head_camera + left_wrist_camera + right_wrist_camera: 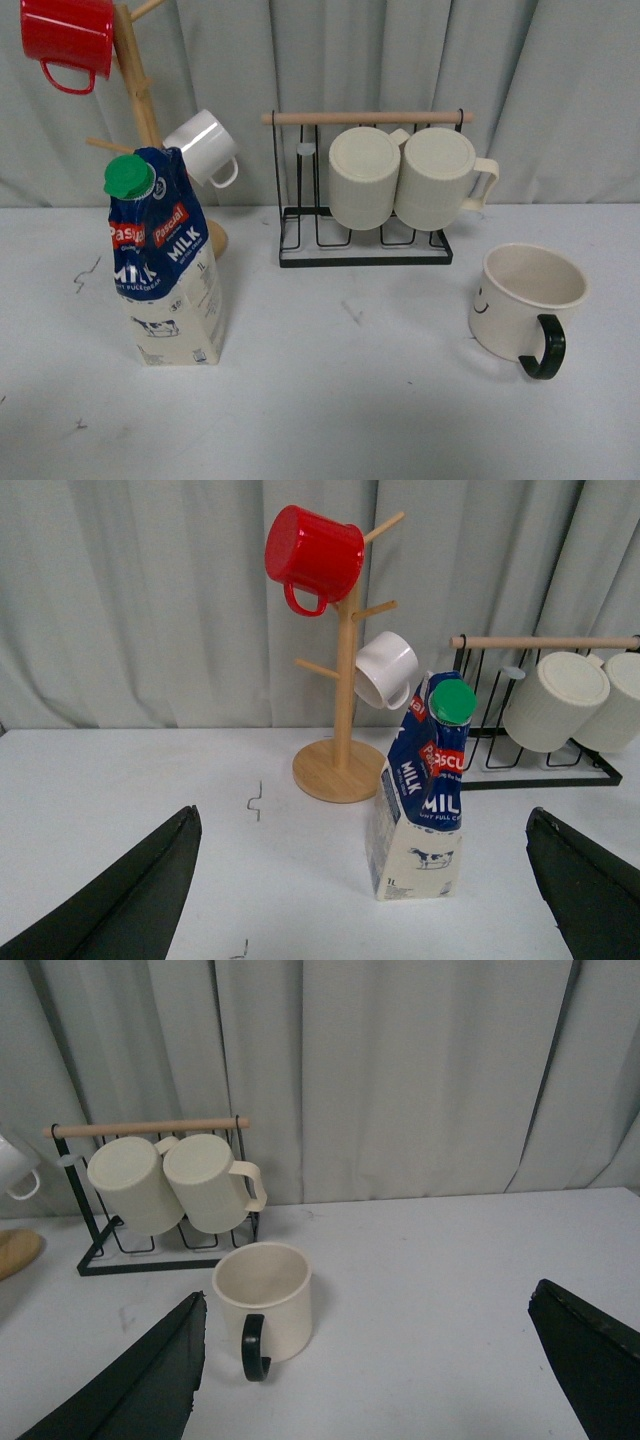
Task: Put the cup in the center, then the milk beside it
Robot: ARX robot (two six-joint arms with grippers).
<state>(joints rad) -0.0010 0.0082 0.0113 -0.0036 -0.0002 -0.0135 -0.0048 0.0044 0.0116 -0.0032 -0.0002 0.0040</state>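
Note:
The cup [520, 305], a wide cream mug with a dark loop handle and a smiley face, stands upright on the table at the right. In the right wrist view the cup [265, 1300] stands just ahead of my open right gripper [370, 1380], nearer one finger [150, 1385], not touching. The milk [165, 265], a tall carton with blue top and green cap, stands upright at the left. In the left wrist view the milk [420, 795] stands ahead of my open, empty left gripper [365, 900]. Neither gripper shows in the front view.
A black wire rack [365, 250] with a wooden bar holds two ribbed cream mugs [400, 178] at the back middle. A wooden mug tree [345, 680] behind the milk carries a red mug [68, 38] and a small white mug [205, 147]. Grey curtains close the back.

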